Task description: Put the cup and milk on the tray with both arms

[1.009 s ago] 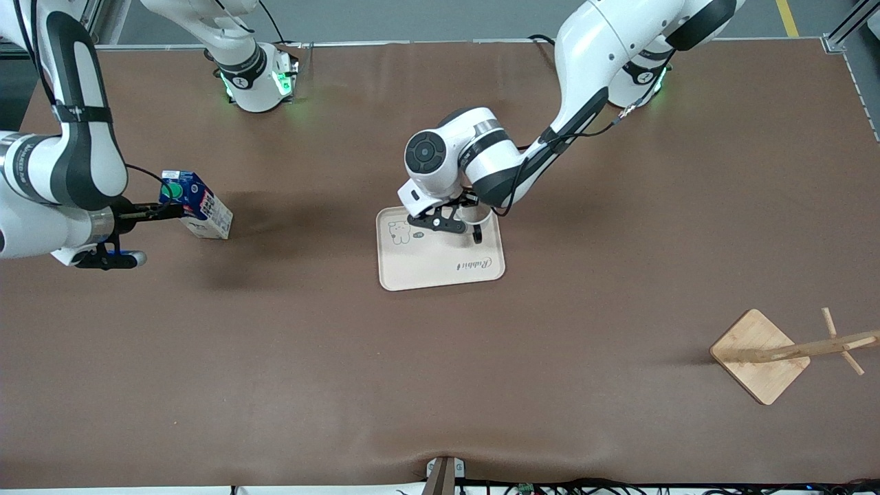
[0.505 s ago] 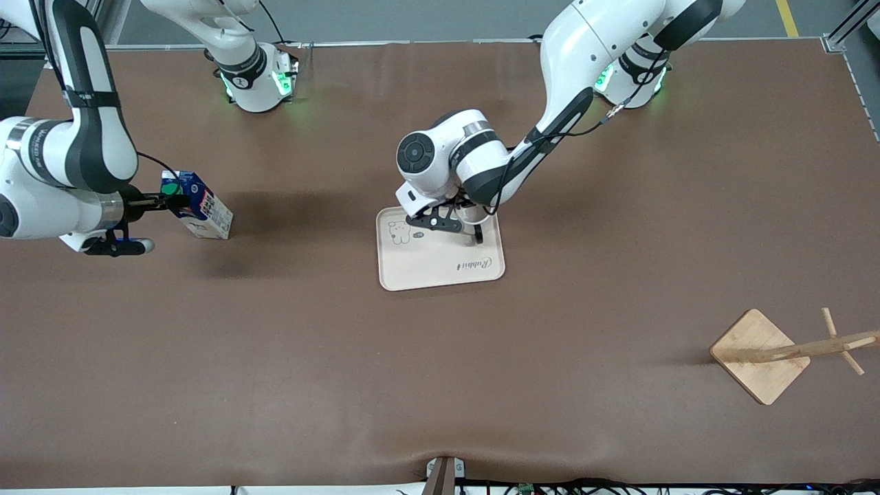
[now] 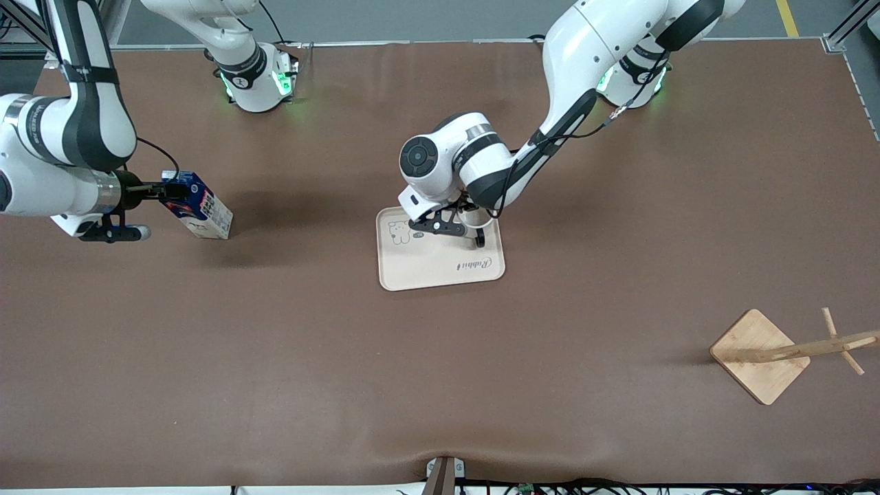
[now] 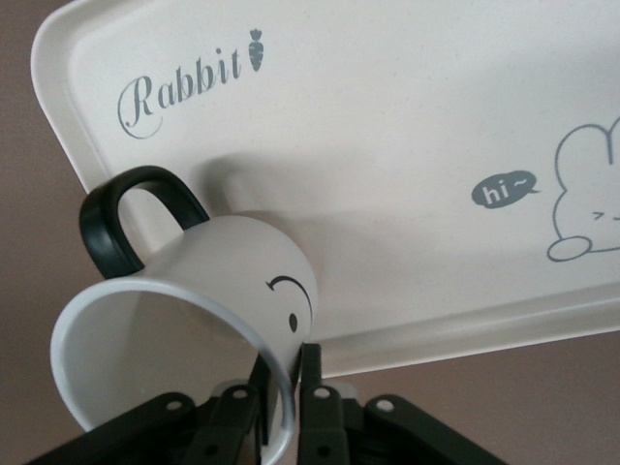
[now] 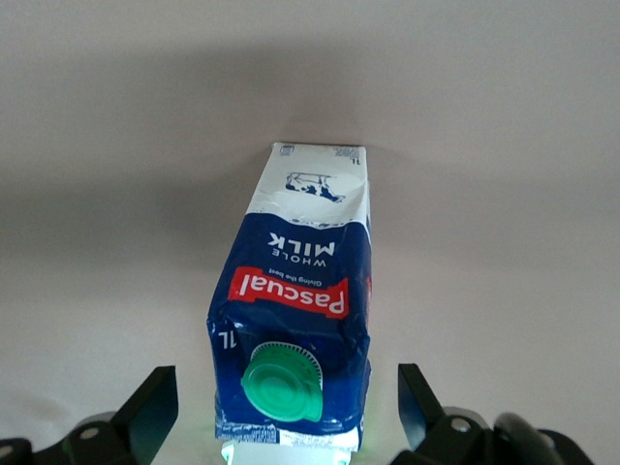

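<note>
Tray: mid-frame in the front view, flat on the table.
Cup: base down on the tray's upper edge strip, near the corner at the left arm's end.
Left gripper: pinched on the cup's wall at the rim. Open fully, then lift straight up so you don't tip it.
Milk: upright on the table, upper part of the frame, toward the right arm's end.
Right gripper: fingers apart, straddling the carton top. Centre it, drop below the gable, squeeze on the flat sides.

A wide brown table fills nearly the whole view, its surface matte and faintly rippled near the front edge. Grey floor runs along the top, crossed by a yellow line. A wooden stand sits on the table, well apart from either claw, at the left arm's end.
</note>
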Robot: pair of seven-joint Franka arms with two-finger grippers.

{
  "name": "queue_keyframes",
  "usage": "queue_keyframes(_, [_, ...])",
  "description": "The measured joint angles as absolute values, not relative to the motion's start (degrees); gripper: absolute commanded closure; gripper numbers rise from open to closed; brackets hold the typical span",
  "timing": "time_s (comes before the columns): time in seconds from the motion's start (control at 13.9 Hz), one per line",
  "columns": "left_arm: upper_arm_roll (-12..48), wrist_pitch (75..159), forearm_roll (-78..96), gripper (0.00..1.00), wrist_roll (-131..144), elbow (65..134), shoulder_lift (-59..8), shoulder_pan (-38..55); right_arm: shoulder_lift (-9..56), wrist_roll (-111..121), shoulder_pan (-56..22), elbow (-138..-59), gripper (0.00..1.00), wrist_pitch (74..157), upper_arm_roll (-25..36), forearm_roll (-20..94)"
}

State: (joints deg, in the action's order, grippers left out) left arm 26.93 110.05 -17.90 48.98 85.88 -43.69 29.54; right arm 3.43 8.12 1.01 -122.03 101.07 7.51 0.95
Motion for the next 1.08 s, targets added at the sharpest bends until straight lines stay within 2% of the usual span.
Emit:
queue_keyframes(0.43, [26.9, 110.04, -17.89, 0.0, 49.82, 82.02, -42.23, 29.21, 1.69, 8.12, 1.03, -125.79, 0.0, 104.63, 7.63, 0.92])
queue_keyframes(0.65, [27.01, 108.78, -17.46, 0.0, 49.92, 81.06, -37.37, 25.81, 1.6, 8.08, 1.05, -127.01, 0.0, 105.95, 7.73, 0.92])
queue_keyframes(1.08, [27.09, 103.33, -14.77, 0.0, 47.73, 81.04, -27.12, 13.34, 1.34, 8.08, 1.16, -129.35, 0.0, 107.97, 7.93, 0.9])
